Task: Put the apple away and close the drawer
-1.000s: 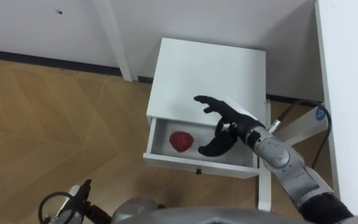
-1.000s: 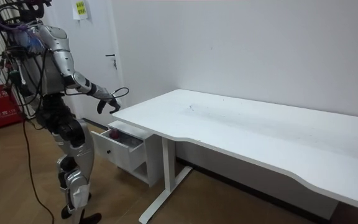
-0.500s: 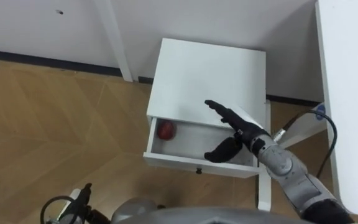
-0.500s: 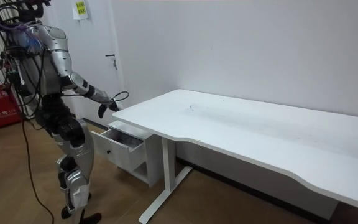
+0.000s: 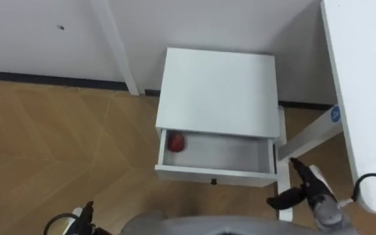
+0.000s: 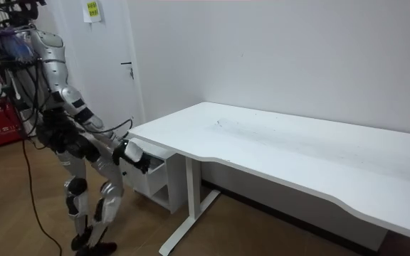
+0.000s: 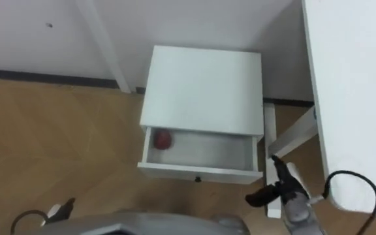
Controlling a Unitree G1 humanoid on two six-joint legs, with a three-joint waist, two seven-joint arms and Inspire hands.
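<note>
Now the apple (image 5: 175,140) lies in the open drawer (image 5: 214,174), rolled from its middle into the left rear corner; the right hand (image 5: 307,187) has left the drawer and dropped beside its front right corner, fingers loosely spread, holding nothing; placing looks done, so only the push shut remains.

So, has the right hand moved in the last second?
Yes. The right hand has pulled back toward the robot. It was over the open drawer, and is now open, just off the drawer's front right corner.
</note>
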